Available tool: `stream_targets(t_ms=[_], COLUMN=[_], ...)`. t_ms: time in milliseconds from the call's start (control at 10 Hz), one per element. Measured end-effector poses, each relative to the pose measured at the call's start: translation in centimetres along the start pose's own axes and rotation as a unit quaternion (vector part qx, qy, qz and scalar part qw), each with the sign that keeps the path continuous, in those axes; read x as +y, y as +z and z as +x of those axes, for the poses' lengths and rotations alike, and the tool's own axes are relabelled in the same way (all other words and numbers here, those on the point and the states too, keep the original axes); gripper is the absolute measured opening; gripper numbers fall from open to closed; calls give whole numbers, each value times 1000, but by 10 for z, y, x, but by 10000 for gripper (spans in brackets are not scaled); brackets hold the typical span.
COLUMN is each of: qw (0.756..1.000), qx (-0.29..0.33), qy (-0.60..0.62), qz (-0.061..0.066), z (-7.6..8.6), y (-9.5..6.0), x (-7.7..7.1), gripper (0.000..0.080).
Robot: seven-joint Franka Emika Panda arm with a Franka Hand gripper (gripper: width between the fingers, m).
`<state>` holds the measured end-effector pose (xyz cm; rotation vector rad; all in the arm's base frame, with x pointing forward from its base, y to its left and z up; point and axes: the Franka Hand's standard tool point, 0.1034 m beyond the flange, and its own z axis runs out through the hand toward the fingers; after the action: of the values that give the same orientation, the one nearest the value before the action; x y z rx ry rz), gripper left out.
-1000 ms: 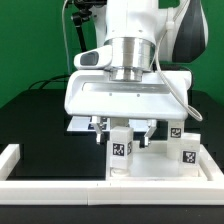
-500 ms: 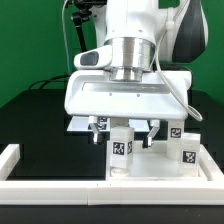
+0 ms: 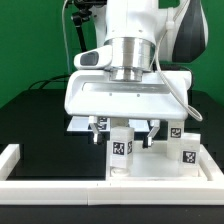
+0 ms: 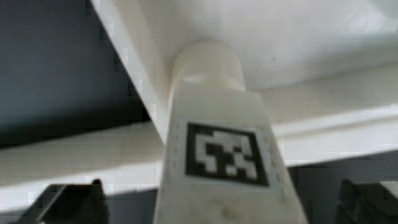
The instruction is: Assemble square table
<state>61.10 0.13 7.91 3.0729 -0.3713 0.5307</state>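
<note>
The square table top (image 3: 150, 166) lies flat at the front of the exterior view, right of centre. One white leg (image 3: 120, 151) with a black-and-white tag stands upright on it. A second tagged leg (image 3: 186, 149) stands upright at the top's right side. My gripper (image 3: 123, 131) hangs over the first leg with a finger on each side of its upper part. In the wrist view that leg (image 4: 221, 140) fills the middle over the table top (image 4: 320, 50). Both dark fingertips (image 4: 71, 203) stand apart from it, so the gripper (image 4: 217, 205) is open.
A long white rail (image 3: 60, 186) runs along the front and turns up the exterior view's left side (image 3: 10, 160). The marker board (image 3: 80, 124) lies behind, partly hidden under the gripper's wide white body. Black table surface (image 3: 50, 130) shows on the exterior view's left.
</note>
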Motion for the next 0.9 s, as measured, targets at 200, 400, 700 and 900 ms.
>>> stream_targets(t_ms=[200, 400, 700, 900], qw=[999, 993, 985, 986], qx=[-38, -119, -167, -163], qy=[11, 20, 24, 29], qz=[7, 17, 23, 20], z=[1, 7, 14, 14], y=[-3, -1, 2, 4], x=[2, 1, 2, 3], gripper=[648, 648, 648, 648])
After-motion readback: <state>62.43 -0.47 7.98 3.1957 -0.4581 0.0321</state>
